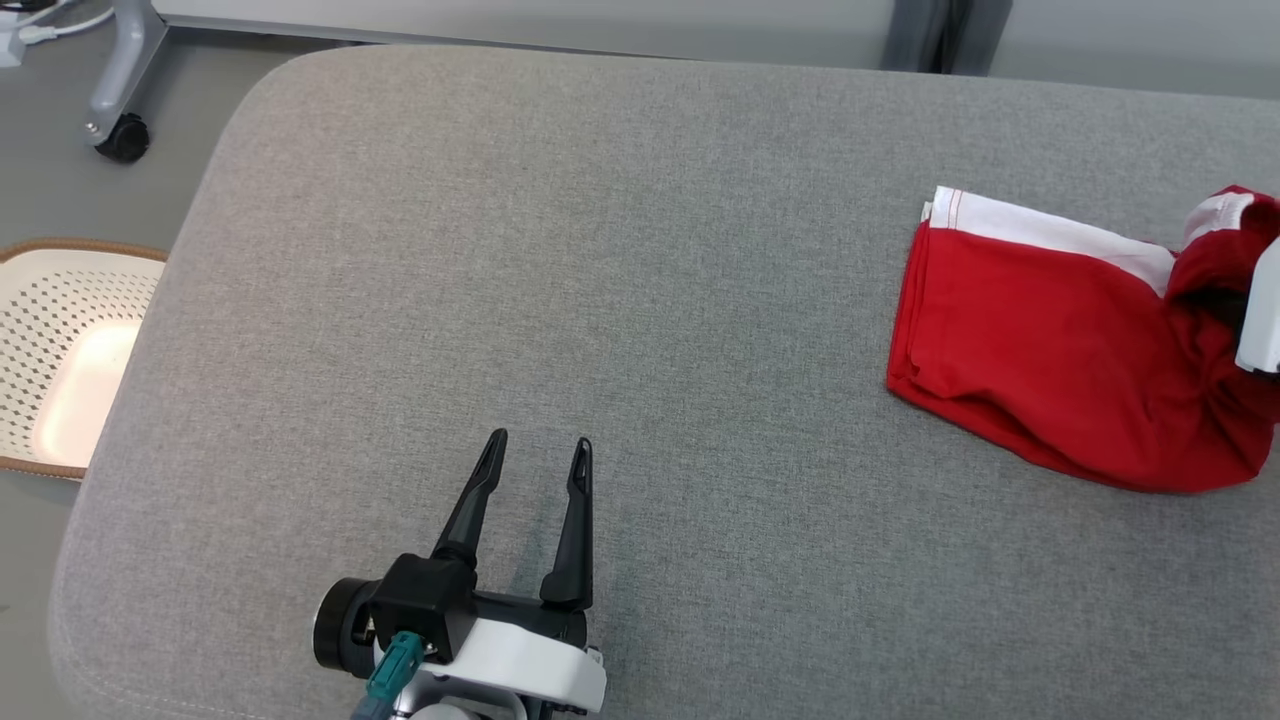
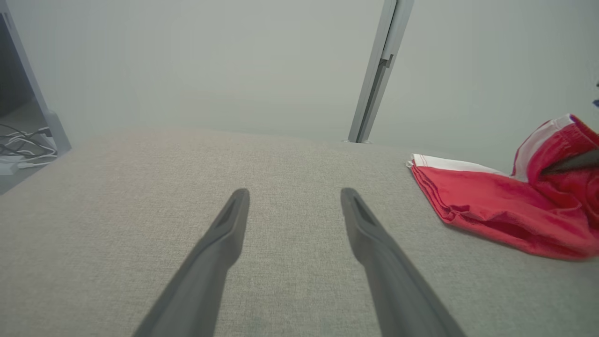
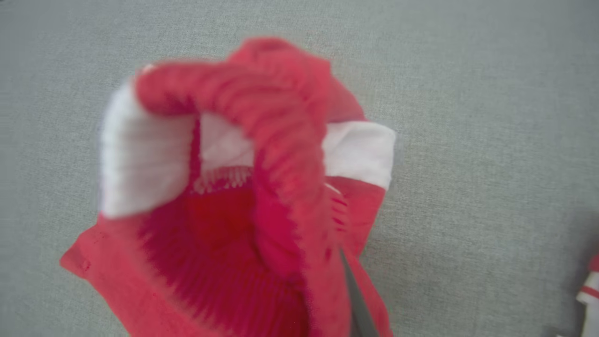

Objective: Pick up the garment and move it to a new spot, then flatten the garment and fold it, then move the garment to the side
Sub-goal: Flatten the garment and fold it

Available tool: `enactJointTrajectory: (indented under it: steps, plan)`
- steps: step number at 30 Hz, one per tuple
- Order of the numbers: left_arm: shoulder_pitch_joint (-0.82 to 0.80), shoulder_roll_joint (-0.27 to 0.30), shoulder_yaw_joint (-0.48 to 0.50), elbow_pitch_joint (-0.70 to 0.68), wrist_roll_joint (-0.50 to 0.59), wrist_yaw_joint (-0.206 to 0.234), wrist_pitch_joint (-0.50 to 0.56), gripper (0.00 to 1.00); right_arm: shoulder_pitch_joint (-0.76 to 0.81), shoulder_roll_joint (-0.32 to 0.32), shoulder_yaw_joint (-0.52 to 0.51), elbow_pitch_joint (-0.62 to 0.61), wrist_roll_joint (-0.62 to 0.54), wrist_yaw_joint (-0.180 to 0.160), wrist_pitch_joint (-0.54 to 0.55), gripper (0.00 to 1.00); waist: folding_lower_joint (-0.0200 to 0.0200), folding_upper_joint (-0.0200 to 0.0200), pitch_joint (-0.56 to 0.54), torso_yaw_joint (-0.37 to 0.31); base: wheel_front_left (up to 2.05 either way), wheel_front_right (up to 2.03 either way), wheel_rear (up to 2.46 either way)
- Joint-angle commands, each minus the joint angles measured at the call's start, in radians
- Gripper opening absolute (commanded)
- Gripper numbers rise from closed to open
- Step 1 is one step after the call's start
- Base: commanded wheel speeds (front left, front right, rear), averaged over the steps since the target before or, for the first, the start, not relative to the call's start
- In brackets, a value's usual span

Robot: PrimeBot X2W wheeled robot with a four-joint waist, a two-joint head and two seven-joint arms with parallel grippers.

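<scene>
While your left gripper [image 1: 540, 442] hangs just above the broad grey woven-fabric cushion [image 1: 640, 250], its two long dark fingers stand spread wide with nothing between them, tips pointing away from you across bare cloth. Well off to that gripper's right, and somewhat ahead of its fingertips, lies the red cloth garment with a white band along one edge [image 1: 1050, 340]. It is folded into a rough slab of several layers on the cushion. The end nearer your left gripper lies flat, with the white band on the side farthest from you. The garment's other end is bunched and raised off the cushion, and that is where your right gripper [image 2: 572, 162] is. One dark finger [image 3: 356, 299] pokes into the gathered red fabric, and the jaws are pressed nearly together, pinching the garment. The cloth drapes over and around the fingers, so their tips are hidden. Looking along the right gripper, crumpled red and white folds rise directly ahead of the fingers, blurred by closeness, with grey cushion all around. Left of your left gripper, beyond the cushion's rounded edge and lower down, sits a cream perforated plastic basket with a brown rim [image 1: 60, 290].
</scene>
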Motion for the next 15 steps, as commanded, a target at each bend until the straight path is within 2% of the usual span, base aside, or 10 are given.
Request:
enactJointTrajectory:
  steps: [1, 8, 15]
  plan:
    - [-0.008, 0.004, 0.001, 0.0, -0.009, 0.004, -0.004, 1.0, -0.011, 0.003, -0.002, 0.0, 0.008, 0.0, 0.007, 0.0, 0.0, 0.0, -0.004, 0.003, 0.0, 0.0, 0.0]
    - [-0.003, 0.004, -0.01, -0.002, -0.024, 0.008, -0.004, 1.0, -0.021, 0.038, -0.005, -0.027, 0.065, 0.0, 0.042, 0.0, 0.0, 0.0, -0.018, 0.015, 0.0, 0.0, 0.0]
    - [-0.009, 0.004, -0.021, -0.008, -0.038, 0.009, -0.004, 1.0, -0.034, 0.076, -0.018, -0.02, 0.102, 0.0, 0.032, 0.0, 0.0, 0.0, -0.002, 0.039, 0.0, 0.0, 0.0]
